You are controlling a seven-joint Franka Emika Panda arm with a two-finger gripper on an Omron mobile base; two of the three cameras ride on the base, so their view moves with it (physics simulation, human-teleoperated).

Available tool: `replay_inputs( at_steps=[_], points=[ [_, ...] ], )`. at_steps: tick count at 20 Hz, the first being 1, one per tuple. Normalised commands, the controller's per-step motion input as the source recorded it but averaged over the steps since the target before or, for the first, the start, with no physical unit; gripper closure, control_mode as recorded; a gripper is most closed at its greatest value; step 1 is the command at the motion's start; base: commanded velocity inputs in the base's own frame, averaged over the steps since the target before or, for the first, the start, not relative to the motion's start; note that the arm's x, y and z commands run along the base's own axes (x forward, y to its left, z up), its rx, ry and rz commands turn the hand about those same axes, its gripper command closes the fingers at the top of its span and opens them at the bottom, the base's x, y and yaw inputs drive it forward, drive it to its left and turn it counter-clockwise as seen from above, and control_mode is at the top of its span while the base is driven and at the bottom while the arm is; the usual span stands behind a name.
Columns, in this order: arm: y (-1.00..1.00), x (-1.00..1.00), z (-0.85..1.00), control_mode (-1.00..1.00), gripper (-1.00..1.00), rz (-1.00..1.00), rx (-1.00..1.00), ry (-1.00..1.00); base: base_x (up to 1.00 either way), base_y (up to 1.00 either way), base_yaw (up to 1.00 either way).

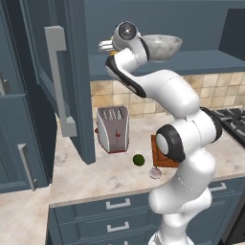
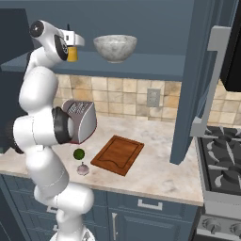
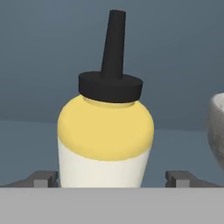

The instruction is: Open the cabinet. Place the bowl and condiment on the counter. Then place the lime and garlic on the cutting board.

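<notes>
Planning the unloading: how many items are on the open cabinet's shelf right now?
2: the bowl toward the shelf's right, and the condiment to its left, between the fingertips of the open gripper. Anything behind the arm or doors may be hidden.

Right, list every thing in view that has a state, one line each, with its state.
cabinet: doors open
condiment: upright on the cabinet shelf, between the open fingers, not gripped
gripper: open, a finger on each side of the bottle
bowl: upright on the shelf beside the bottle
lime: on the counter, off the board
garlic: on the counter, off the board
cutting board: flat on the counter, bare
</notes>
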Motion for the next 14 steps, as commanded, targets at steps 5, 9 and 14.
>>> replay_inputs(
  at_steps=[5, 9, 14],
  points=[
    [0.04, 0.12, -0.04, -1.0, 1.0, 0.02, 0.03, 0.0, 0.0, 0.0, 0.0],
    [0.03, -0.06, -0.03, -1.0, 1.0, 0.01, 0.06, 0.0, 0.0, 0.0, 0.0],
    [0.06, -0.84, -0.07, -1.0, 1.0, 0.0, 0.0, -0.04, 0.0, 0.0, 0.0]
  ],
)
